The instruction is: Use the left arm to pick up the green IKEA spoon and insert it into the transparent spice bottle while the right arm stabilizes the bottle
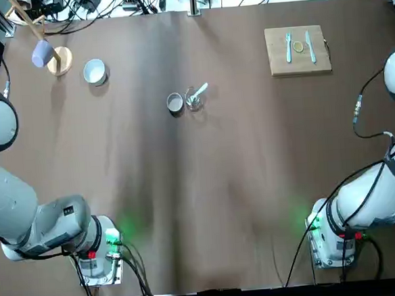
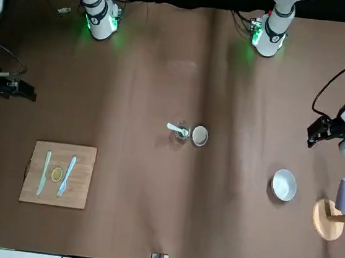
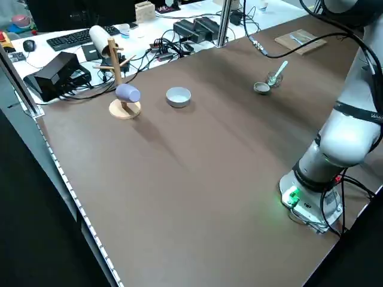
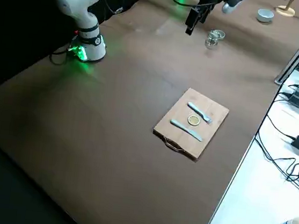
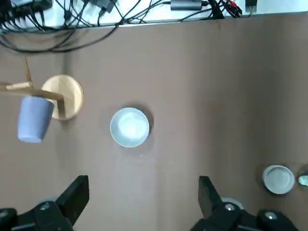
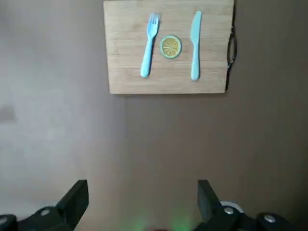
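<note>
From overhead, the green IKEA spoon (image 1: 198,92) already leans in the transparent spice bottle (image 1: 193,100), handle end up and slanting toward the right arm's side; one grey round tin (image 1: 175,103) touches the bottle. The front view shows one spoon, one bottle and one tin, well apart from both arms. In its wrist view, the left gripper (image 5: 143,201) is spread wide and empty, the tin off beside one finger. The right gripper (image 6: 142,201) likewise gapes, facing one board (image 6: 125,72) with one fork, one knife and a lemon slice.
</note>
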Action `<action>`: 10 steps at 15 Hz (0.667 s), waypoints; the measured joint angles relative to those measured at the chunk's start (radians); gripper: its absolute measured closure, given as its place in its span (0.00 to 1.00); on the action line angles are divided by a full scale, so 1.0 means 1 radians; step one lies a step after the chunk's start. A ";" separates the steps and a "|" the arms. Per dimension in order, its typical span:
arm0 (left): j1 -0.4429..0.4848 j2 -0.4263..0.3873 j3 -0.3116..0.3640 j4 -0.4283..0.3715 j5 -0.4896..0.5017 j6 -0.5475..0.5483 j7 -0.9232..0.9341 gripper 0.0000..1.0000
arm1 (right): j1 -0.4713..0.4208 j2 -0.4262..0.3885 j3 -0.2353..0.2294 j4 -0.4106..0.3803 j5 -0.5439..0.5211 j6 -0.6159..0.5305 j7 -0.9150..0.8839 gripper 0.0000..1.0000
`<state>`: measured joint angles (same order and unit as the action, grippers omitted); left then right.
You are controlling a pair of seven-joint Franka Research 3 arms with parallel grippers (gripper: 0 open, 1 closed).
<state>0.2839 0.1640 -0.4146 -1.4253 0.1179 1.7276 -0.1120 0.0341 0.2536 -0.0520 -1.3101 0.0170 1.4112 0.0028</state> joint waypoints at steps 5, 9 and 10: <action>-0.132 -0.053 0.195 -0.042 -0.108 -0.007 0.000 0.00 | -0.021 -0.152 -0.001 -0.193 -0.013 0.088 0.007 0.00; -0.181 -0.082 0.249 -0.057 -0.129 -0.034 -0.006 0.00 | -0.039 -0.203 -0.001 -0.255 -0.014 0.112 0.008 0.00; -0.181 -0.082 0.249 -0.059 -0.129 -0.037 -0.006 0.00 | -0.039 -0.206 -0.001 -0.267 -0.014 0.125 0.009 0.00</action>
<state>0.1027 0.0822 -0.1657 -1.4838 -0.0108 1.6903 -0.1179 -0.0049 0.0476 -0.0528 -1.5775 0.0029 1.5363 0.0121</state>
